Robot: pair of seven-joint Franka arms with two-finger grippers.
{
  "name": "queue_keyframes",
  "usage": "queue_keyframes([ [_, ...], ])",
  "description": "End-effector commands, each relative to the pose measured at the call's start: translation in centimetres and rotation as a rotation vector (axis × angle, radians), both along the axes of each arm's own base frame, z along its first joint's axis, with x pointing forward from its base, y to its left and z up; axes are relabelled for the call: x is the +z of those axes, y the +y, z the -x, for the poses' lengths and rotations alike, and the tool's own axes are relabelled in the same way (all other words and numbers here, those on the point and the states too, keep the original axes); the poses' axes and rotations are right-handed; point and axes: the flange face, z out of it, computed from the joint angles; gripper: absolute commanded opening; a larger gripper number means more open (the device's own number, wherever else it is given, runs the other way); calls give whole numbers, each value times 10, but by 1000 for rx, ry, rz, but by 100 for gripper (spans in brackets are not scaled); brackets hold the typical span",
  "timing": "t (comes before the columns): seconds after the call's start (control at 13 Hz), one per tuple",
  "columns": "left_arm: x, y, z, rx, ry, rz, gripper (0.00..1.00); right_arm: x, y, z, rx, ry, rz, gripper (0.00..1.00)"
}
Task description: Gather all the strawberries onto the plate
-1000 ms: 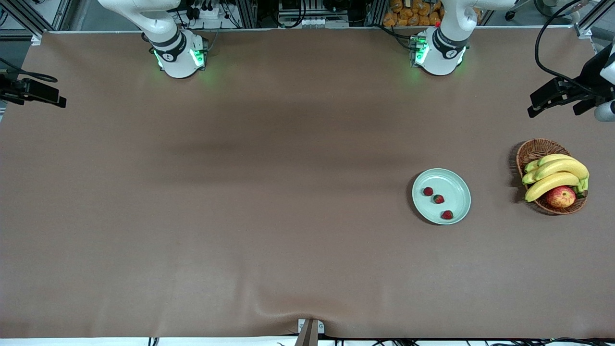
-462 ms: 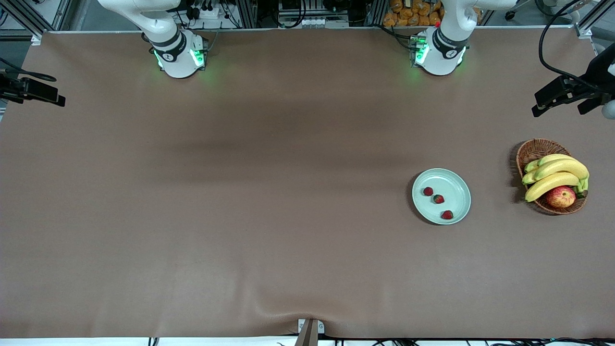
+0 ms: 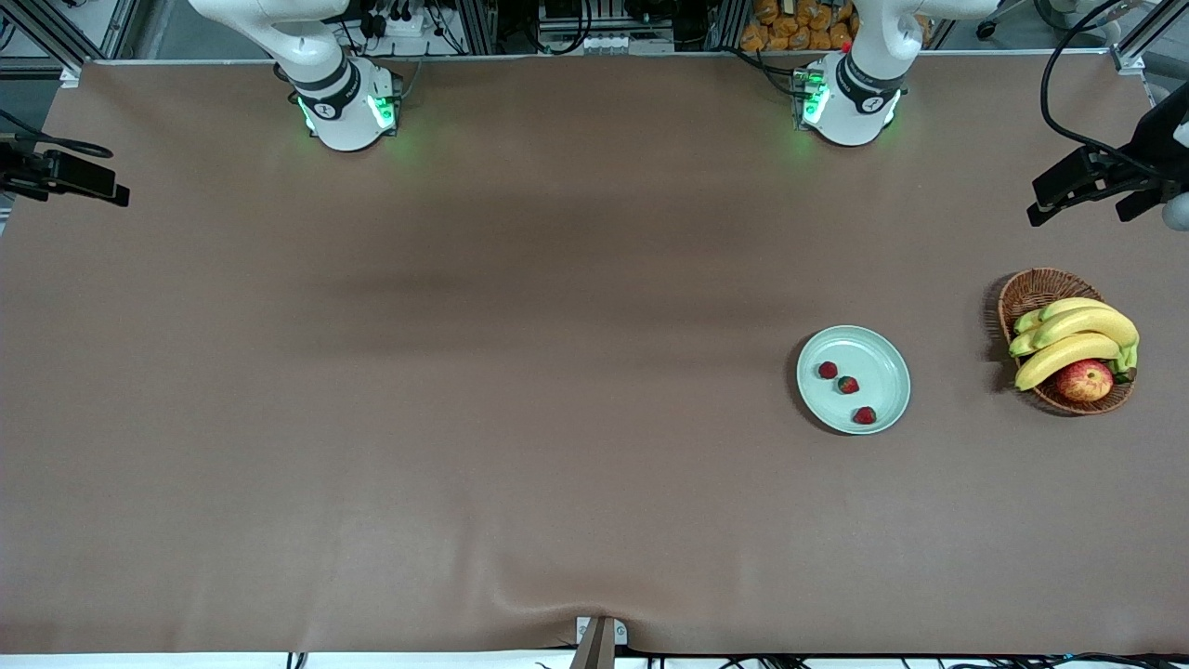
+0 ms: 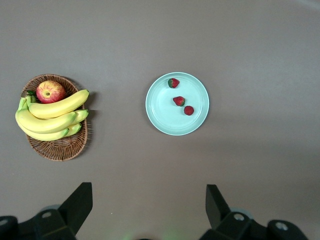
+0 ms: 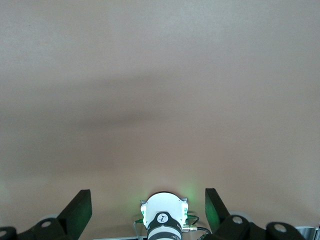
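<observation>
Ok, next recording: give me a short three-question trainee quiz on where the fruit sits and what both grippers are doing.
1. How many small red strawberries lie on the round pale mint-green plate?
2. True or false: the red-yellow apple lies on that plate.
3. Which holds something: (a) the left gripper, (b) the right gripper, (c) neither?

Key
1. Three.
2. False: it sits in the brown wicker basket with the yellow bananas, toward the left arm's end of the table.
3. (c): both are open and empty, up over bare table, with both arms waiting.
</observation>
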Motion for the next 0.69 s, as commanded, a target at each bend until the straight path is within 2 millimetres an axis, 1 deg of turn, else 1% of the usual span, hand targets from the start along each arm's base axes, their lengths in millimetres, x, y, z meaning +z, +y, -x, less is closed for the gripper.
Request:
queue_keyframes([
  [0.0, 4, -2, 0, -10, -6, 8, 100, 4, 1, 0, -4, -9, 1, 100],
  [0.08, 4, -2, 0, -6, -6, 6, 100, 4, 0, 0, -6, -11, 1, 100],
  [0.31, -6, -10, -5, -14, 11, -1, 100, 4, 0, 0, -6, -11, 1, 100],
  [0.38, -9, -11, -4, -18, 21, 0, 100, 3, 1, 0, -4, -9, 2, 100],
  [0.46, -6, -10, -4, -24, 14, -1, 100, 3, 1, 0, -3, -9, 0, 100],
  [0.62, -7, -11, -5, -21, 16, -2, 100, 3, 0, 0, -6, -9, 0, 100],
])
